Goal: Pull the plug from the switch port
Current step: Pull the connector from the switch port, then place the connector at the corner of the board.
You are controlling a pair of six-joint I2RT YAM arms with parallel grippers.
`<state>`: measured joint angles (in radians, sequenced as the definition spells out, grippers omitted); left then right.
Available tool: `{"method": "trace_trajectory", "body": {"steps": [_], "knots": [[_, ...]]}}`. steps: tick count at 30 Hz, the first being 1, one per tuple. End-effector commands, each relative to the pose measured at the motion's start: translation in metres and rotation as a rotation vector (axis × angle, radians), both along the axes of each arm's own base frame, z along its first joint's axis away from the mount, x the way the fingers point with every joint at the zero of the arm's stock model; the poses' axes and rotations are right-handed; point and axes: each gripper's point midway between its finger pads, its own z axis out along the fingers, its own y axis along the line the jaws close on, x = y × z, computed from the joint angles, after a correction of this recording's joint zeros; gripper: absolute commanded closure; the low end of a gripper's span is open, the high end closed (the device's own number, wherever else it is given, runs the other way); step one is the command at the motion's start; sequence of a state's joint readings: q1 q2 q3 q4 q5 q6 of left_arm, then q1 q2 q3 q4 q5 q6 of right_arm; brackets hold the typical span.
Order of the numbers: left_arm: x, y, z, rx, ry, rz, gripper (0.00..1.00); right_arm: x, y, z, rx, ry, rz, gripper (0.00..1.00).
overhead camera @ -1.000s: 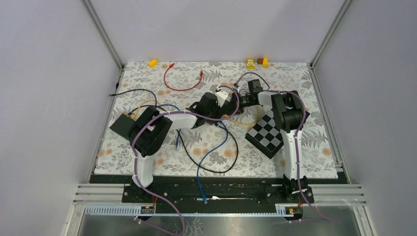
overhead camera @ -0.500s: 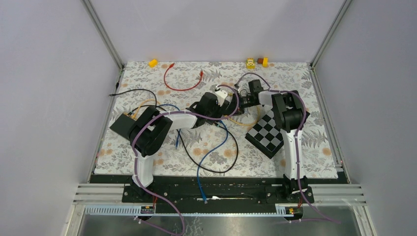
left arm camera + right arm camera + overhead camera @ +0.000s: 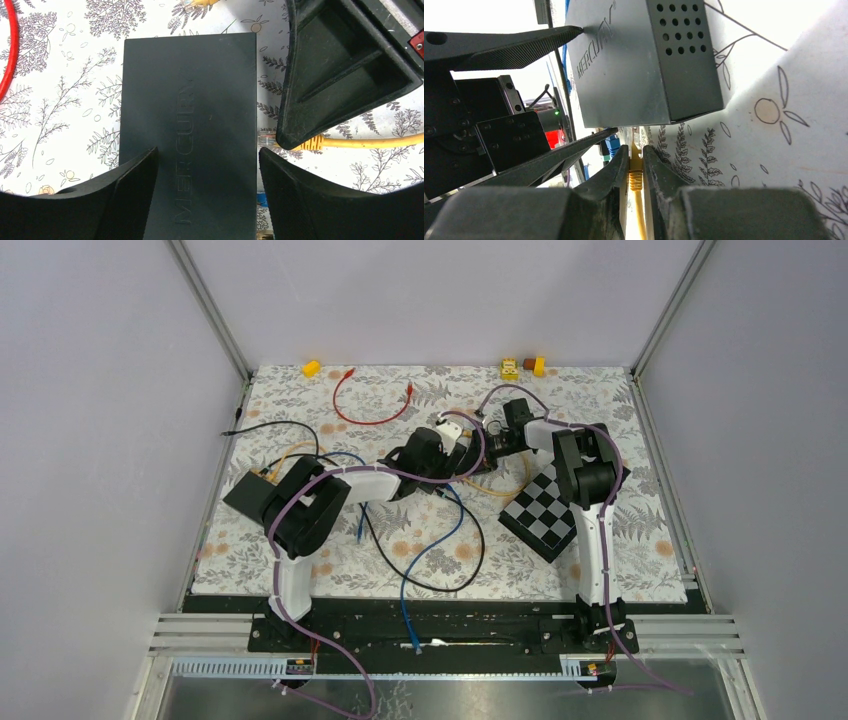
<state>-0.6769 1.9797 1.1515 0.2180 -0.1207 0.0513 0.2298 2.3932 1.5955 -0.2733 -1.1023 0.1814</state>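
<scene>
Beside switch (image 3: 189, 115), right end effector (image 3: 635, 152) pinches yellow plug (image 3: 634, 180); left end effector (image 3: 207, 155) is open over switch; red cable (image 3: 14, 30) nearby.

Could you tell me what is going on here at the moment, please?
The left tool is open over the black switch, not gripping it. The right tool pinches the yellow plug right at the switch's side. The plug's clear tip shows beside the switch, but whether it is fully out of the port cannot be told.
</scene>
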Motion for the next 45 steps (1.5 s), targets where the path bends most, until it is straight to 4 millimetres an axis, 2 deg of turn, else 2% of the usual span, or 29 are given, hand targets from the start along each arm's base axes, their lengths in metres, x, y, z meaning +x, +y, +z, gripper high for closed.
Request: {"method": "trace_trajectory", "body": {"steps": [1,6,11,22,27,29,32,38,45], "knots": [[-0.017,0.009,-0.015,0.003,0.094,-0.019,0.23,0.008,-0.014,-0.014,-0.130,-0.080,0.001,1.00],[-0.019,-0.002,0.015,-0.084,0.084,-0.083,0.17,0.016,-0.020,0.011,-0.139,-0.158,0.003,1.00],[-0.021,-0.007,0.032,-0.131,0.092,-0.147,0.09,0.024,-0.024,0.036,-0.146,-0.213,-0.004,1.00],[-0.014,0.009,0.071,-0.196,0.027,-0.138,0.04,0.056,-0.026,0.096,-0.168,-0.398,-0.014,1.00],[-0.010,0.019,0.088,-0.207,-0.004,-0.117,0.03,0.081,-0.023,0.135,-0.170,-0.488,-0.047,1.00],[-0.010,0.022,0.094,-0.212,-0.016,-0.114,0.03,0.097,-0.023,0.152,-0.181,-0.541,-0.074,1.00],[-0.010,0.027,0.097,-0.206,-0.025,-0.106,0.02,0.116,-0.023,0.165,-0.194,-0.591,-0.104,1.00],[-0.010,0.037,0.097,-0.176,-0.041,-0.087,0.01,0.155,-0.029,0.151,-0.275,-0.642,-0.164,1.00],[-0.011,0.044,0.096,-0.159,-0.048,-0.077,0.01,0.178,-0.055,0.097,-0.478,-0.636,-0.228,1.00]]}}
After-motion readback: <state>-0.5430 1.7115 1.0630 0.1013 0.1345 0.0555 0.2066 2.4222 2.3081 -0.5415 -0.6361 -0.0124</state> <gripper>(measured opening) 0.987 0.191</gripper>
